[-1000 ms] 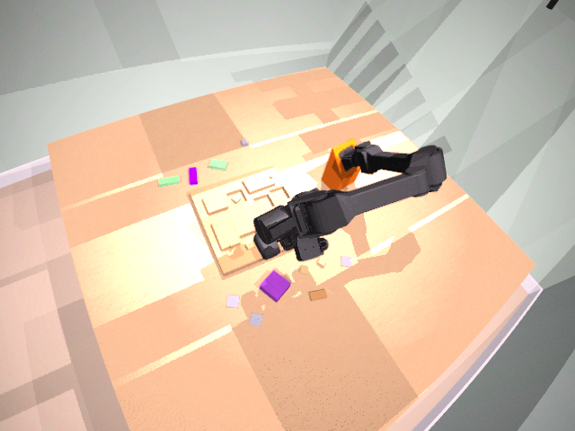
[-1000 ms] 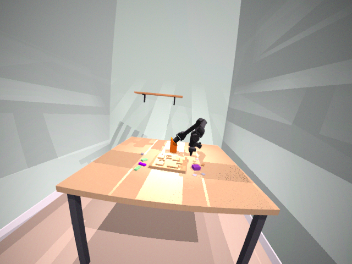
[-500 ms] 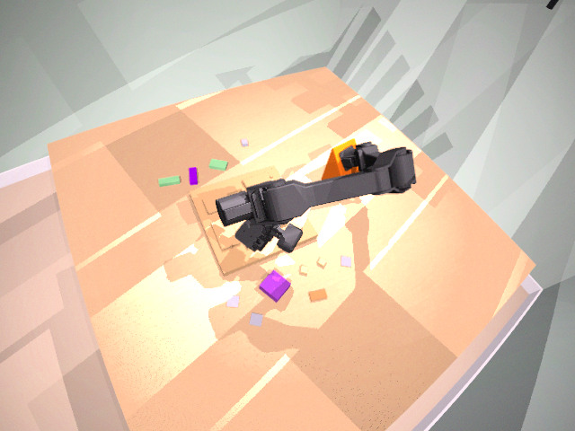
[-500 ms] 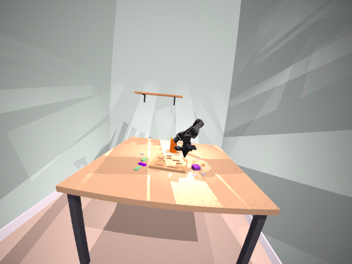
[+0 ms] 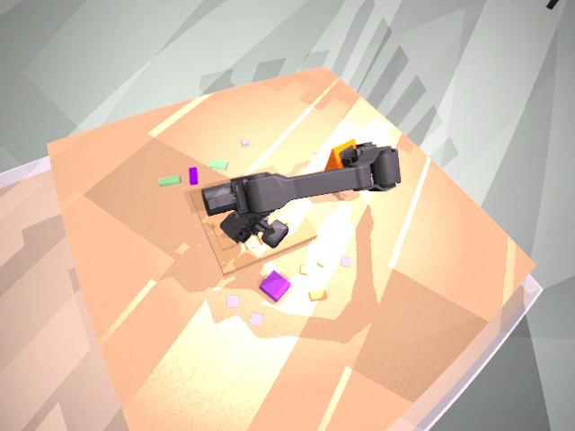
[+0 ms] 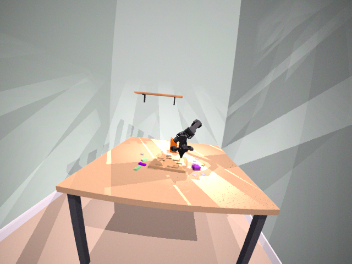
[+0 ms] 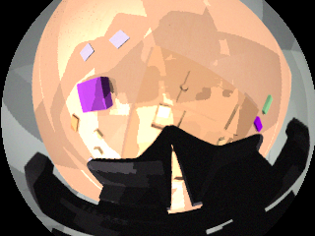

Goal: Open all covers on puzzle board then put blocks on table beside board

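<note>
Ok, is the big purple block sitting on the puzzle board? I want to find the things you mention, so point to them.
No, the big purple block [image 5: 275,285] [image 6: 196,167] [image 7: 94,94] rests on the table [image 5: 185,371] [image 6: 136,190], beside the board [image 5: 304,237] [image 6: 168,169].

Wooden table [image 5: 153,223] [image 6: 159,193]: puzzle board [image 5: 296,243] [image 6: 168,169] [image 7: 143,84], purple block [image 5: 275,285] [image 6: 196,167] [image 7: 94,94] beside it, pale squares, green pieces, orange object [image 5: 333,158] [image 6: 172,145].

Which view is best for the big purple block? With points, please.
Wrist: the purple block [image 5: 275,285] [image 6: 196,167] [image 7: 94,94] fills the most relative area, top and side visible. Top gives its place beside the board [image 5: 269,258] [image 6: 168,168] [image 7: 143,88]; exterior shows it small.
</note>
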{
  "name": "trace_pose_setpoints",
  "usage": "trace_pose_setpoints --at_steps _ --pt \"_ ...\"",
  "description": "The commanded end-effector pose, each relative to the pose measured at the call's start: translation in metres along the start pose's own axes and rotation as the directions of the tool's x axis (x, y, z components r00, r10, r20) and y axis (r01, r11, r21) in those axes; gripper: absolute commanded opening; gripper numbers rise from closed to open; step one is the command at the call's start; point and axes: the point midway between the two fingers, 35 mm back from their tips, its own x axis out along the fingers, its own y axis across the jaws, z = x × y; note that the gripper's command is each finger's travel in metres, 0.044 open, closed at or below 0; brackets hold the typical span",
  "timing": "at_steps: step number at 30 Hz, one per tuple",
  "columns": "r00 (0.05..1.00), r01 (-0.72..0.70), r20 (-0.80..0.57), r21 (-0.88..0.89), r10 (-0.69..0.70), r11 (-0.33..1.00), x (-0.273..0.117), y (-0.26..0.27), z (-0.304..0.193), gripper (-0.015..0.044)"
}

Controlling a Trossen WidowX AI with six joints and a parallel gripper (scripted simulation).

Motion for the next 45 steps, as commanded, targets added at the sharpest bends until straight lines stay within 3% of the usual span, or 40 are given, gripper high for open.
trace_pose_setpoints --at_steps 1,7,9,11,27,39,45 --pt "1.0 -0.006 -0.001 -0.381 0.006 0.924 0.001 0.0 0.0 0.0" --pt "1.0 -0.004 -0.001 -0.832 0.006 0.555 0.001 0.0 0.0 0.0" --pt "1.0 -0.003 -0.001 -0.917 0.006 0.398 0.001 0.0 0.0 0.0" --pt "1.0 -0.003 -0.001 -0.941 0.006 0.338 0.001 0.0 0.0 0.0" --pt "1.0 -0.003 -0.001 -0.941 0.006 0.338 0.002 0.0 0.0 0.0" --pt "1.0 -0.003 0.0 -0.941 0.008 0.338 0.048 0.002 -0.001 0.0" --pt "1.0 -0.003 0.0 -0.941 0.008 0.338 0.051 0.003 -0.002 0.0"
